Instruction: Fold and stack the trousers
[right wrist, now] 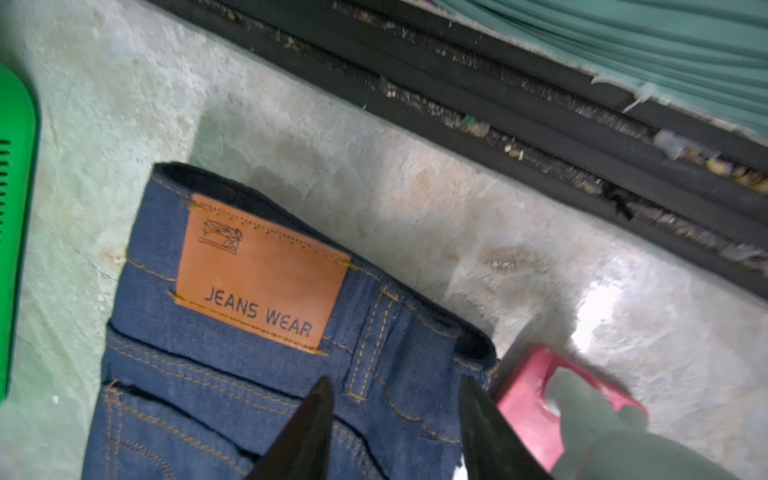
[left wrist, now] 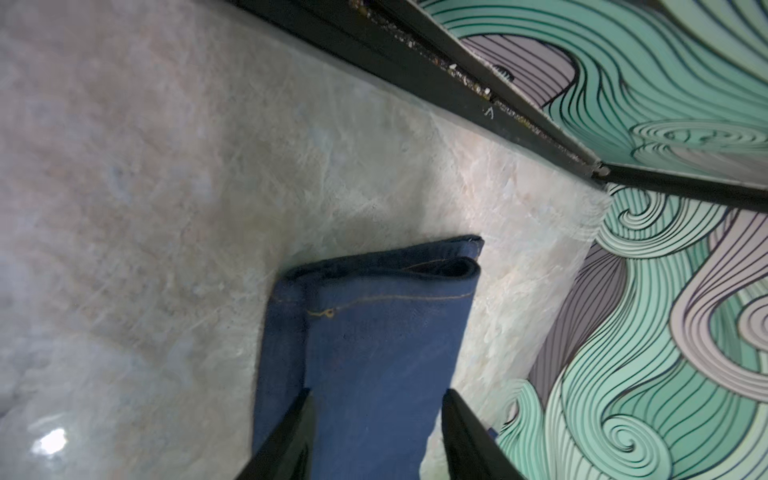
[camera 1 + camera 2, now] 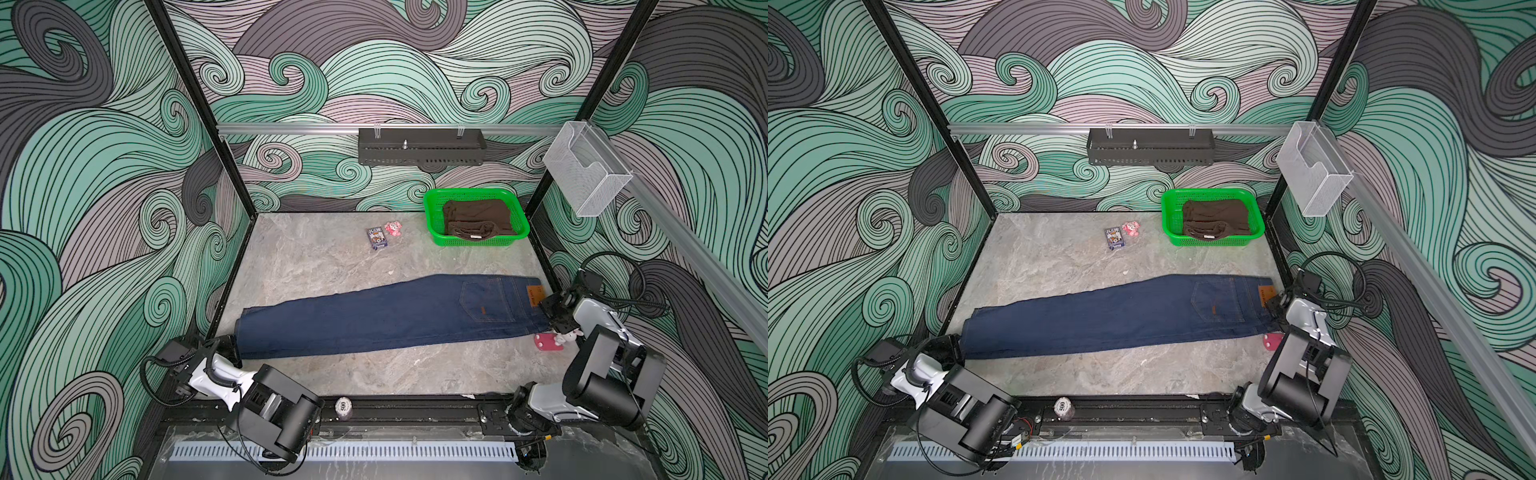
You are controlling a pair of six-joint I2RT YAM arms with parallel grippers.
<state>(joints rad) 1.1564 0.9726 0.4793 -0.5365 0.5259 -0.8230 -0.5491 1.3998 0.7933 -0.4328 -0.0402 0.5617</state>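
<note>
A poker chip (image 3: 343, 407) marked 500 is seen on the black front rail (image 3: 415, 409), on the near side of the jeans (image 3: 374, 316). The dark blue jeans are laid flat on the grey counter (image 3: 316, 266), one leg folded onto the other, with the hems at the left and the waistband at the right. At the hem end of the jeans the left hand (image 2: 376, 392) is held with its fingers parted; denim lies flat beneath them and nothing is gripped. Beyond the middle of the jeans, well apart from them, a small blue card box (image 3: 376, 237) and a pink toy figure (image 3: 392, 228) are set side by side. Beyond the waist end of the jeans a green basket (image 3: 431, 220) is placed, with a dark brown garment (image 3: 478, 216) inside. Over the waistband, beside the brown patch (image 1: 262, 274) lettered JEANS WEAR, the right hand (image 1: 397, 380) is likewise spread and empty. Just beside the near corner of the waistband a pink object (image 3: 547, 344) is seen, too blurred to be identified.
</note>
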